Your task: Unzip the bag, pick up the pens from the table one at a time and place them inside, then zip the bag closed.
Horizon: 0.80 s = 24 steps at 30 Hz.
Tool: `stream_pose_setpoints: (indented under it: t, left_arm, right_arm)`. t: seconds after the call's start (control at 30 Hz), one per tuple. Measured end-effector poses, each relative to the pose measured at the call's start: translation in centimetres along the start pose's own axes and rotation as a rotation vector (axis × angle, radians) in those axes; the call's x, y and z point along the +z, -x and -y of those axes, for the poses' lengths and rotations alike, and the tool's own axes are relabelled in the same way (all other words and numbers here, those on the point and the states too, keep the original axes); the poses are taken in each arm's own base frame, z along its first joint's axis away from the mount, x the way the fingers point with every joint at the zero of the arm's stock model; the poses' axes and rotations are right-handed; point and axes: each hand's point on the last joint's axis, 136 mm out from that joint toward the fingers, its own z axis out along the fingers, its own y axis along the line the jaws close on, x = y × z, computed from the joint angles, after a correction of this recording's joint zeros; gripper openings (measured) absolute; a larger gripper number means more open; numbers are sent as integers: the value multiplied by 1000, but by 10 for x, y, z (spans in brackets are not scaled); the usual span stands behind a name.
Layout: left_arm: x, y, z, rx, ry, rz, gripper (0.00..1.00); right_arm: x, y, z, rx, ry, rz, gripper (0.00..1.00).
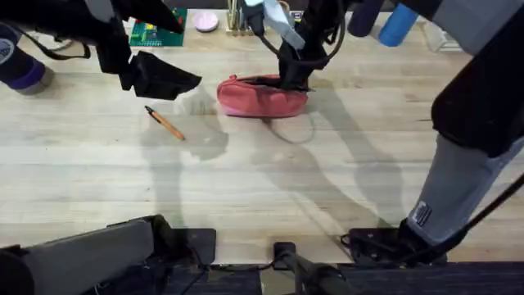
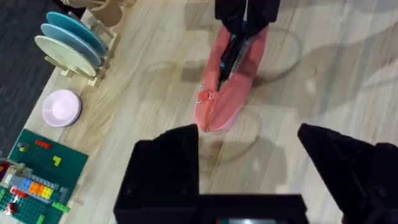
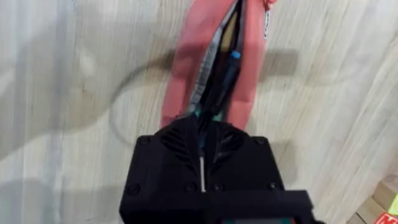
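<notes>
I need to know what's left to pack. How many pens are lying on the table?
1: the orange pen lies on the table, left of the bag. Another may be hidden inside the open bag.

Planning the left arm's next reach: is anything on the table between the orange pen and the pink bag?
Overhead, only bare table shows between the orange pen and the bag; the left end effector hangs above that stretch, empty and open.
</notes>
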Motion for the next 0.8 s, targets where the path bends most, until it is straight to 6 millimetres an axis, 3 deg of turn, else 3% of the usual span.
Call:
stream_pose_setpoints:
  t: [0.33,0.8]
  left_arm:
    - [0,0,0,0,0,0,993]
    - [0,0,0,0,0,0,992]
  right_arm:
    - [24,8,5,-34,15,-5,32]
    - [31,17,5,-58,16,-4,32]
